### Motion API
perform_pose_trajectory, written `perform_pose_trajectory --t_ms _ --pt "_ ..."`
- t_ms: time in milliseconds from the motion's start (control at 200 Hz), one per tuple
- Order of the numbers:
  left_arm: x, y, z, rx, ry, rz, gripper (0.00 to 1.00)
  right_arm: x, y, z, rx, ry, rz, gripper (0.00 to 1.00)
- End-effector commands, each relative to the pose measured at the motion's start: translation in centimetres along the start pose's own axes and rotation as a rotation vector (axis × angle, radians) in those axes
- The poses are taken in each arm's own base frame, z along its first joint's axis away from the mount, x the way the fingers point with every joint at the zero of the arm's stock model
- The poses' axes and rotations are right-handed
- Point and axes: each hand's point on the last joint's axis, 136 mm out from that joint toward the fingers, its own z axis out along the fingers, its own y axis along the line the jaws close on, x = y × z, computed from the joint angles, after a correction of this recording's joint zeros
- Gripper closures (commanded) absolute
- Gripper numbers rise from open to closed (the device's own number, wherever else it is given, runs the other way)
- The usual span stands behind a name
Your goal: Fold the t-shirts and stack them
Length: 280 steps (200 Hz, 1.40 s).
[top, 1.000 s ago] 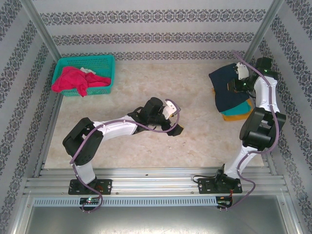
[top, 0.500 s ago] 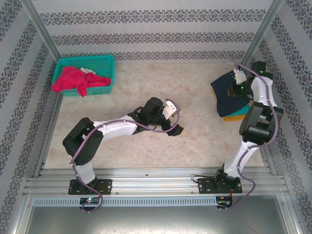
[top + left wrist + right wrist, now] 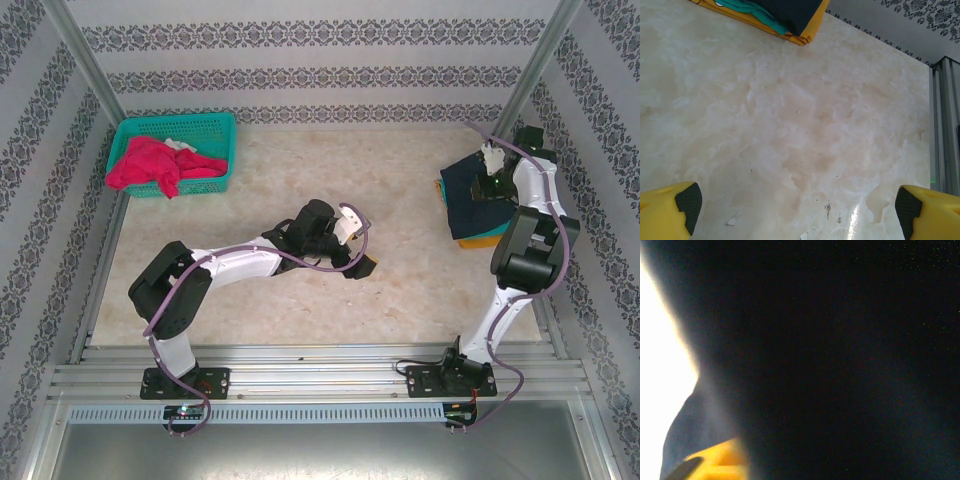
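Observation:
A folded dark navy t-shirt [image 3: 462, 195] lies on top of a stack at the right of the table. In the left wrist view the stack shows the navy shirt [image 3: 790, 10] over a teal one [image 3: 752, 11] and an orange one [image 3: 810, 32]. My right gripper [image 3: 487, 183] is down on the navy shirt's right side. Dark navy cloth [image 3: 830, 360] covers its camera, with one yellow finger [image 3: 715, 460] at the lower left. My left gripper [image 3: 355, 262] hangs open over bare table at mid-table, nothing between its fingertips [image 3: 687, 202]. A pink-red shirt [image 3: 150, 165] lies crumpled in the basket.
The teal mesh basket [image 3: 215, 125] stands at the back left with a bit of white cloth [image 3: 180, 145] behind the pink-red shirt. The marble tabletop [image 3: 300, 170] is bounded by patterned walls. Metal rails [image 3: 300, 360] run along the near edge.
My right gripper has moved down, and the navy shirt has shifted right with it onto the stack. The left arm has not moved.

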Motion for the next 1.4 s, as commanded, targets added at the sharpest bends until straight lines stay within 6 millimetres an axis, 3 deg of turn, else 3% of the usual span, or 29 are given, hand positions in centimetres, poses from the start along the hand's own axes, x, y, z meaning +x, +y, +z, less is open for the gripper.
perform_pose_trajectory --t_ms 0,60,175,440,575,819,1154,1269,1394 --pt "-1.4 -0.9 0.3 0.031 -0.031 0.010 0.00 -0.6 -1.6 -0.1 0.082 -0.003 0.013 0.33" --pt "-1.4 -0.8 0.4 0.032 -0.031 0.010 0.00 -0.8 -1.9 -0.4 0.095 -0.008 0.022 0.21" --pt "-1.5 -0.8 0.5 0.030 -0.033 0.009 0.00 -1.2 -2.3 -1.2 0.132 -0.027 0.041 0.11" --pt "-1.7 -0.6 0.7 0.030 -0.052 -0.005 0.00 -1.8 -4.8 -5.8 0.319 -0.084 0.081 0.03" --pt "-2.0 -0.5 0.8 0.026 -0.069 -0.006 0.00 -2.2 -3.5 -7.2 0.279 -0.140 0.145 0.03" --pt "-2.7 -0.1 0.9 0.012 -0.104 -0.019 0.00 -1.6 1.4 -4.0 0.068 -0.162 0.389 0.05" --pt "-2.7 1.3 -1.2 -0.062 -0.139 -0.035 0.00 1.3 2.0 1.3 -0.032 -0.027 0.655 0.03" --pt "-3.0 2.4 -2.7 -0.118 -0.163 -0.042 0.00 0.5 2.7 0.7 -0.085 -0.070 0.619 0.02" --pt "-2.9 4.3 -5.4 -0.217 -0.193 -0.059 0.00 -0.9 3.1 -2.1 -0.077 -0.207 0.546 0.02"
